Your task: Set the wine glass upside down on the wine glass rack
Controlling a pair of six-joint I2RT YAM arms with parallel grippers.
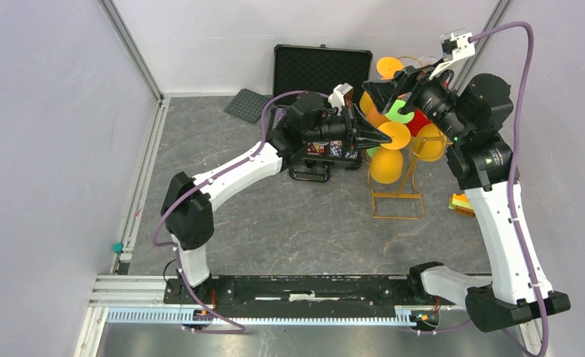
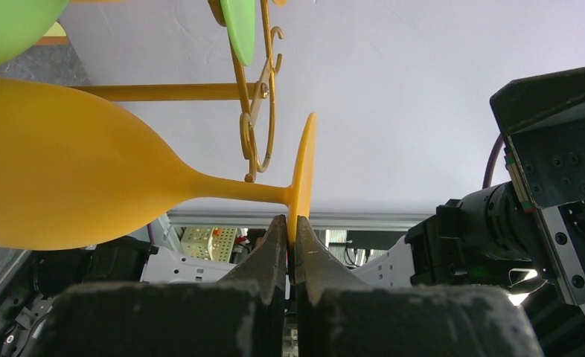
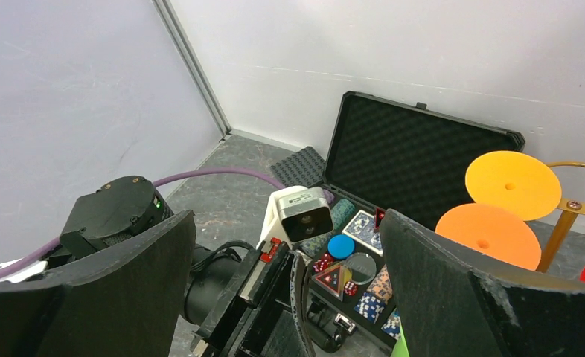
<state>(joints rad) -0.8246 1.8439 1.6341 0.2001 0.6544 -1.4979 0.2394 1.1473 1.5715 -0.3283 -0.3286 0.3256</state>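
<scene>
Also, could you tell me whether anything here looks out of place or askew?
Nothing looks spilled or broken. The one oddity: the left end effector grips the yellow wine glass only by the thin edge of its foot, beside the curled hook of the wine glass rack.

The left arm [image 1: 230, 167] stands up from its base at the lower left of the overhead view, folds at the elbow and stretches right toward frame centre, wrist roughly level. The left pincer [image 2: 291, 227] is pressed together, its tips pinching the foot rim of the yellow wine glass [image 2: 88, 178]. The right arm [image 1: 509, 223] goes up the right side of the frame and bends left at the upper right. The right pincer [image 3: 288, 223] is spread wide and holds nothing, poised over the wine glass rack.
</scene>
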